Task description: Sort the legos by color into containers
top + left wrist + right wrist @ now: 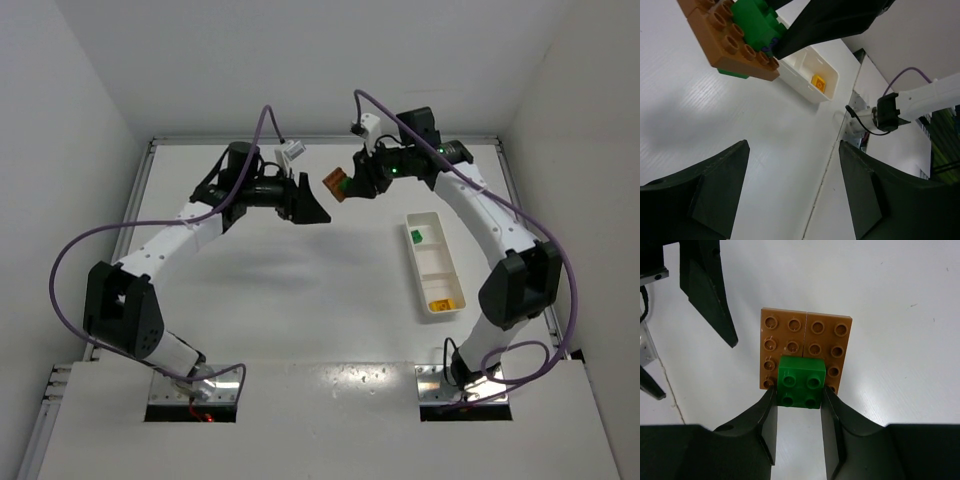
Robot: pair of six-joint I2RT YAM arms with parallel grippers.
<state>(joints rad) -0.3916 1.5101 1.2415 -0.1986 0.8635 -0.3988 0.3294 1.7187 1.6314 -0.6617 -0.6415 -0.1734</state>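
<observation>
Top cam looks down on the white table (300, 290) from behind the arms; both wrist cams sit close, sharing the brown-and-green studded brick stack (807, 351).

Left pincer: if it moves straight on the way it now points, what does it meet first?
Most likely the brown-and-green lego stack held by the right pincer, just ahead of the open left pincer. The stack sits slightly off that line, so a near miss is possible; depth is unclear.

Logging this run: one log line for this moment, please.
right gripper: shut on green brick atop brown plates, aloft | left gripper: open, facing it | tray: green lego far end, yellow-orange lego near end
</observation>
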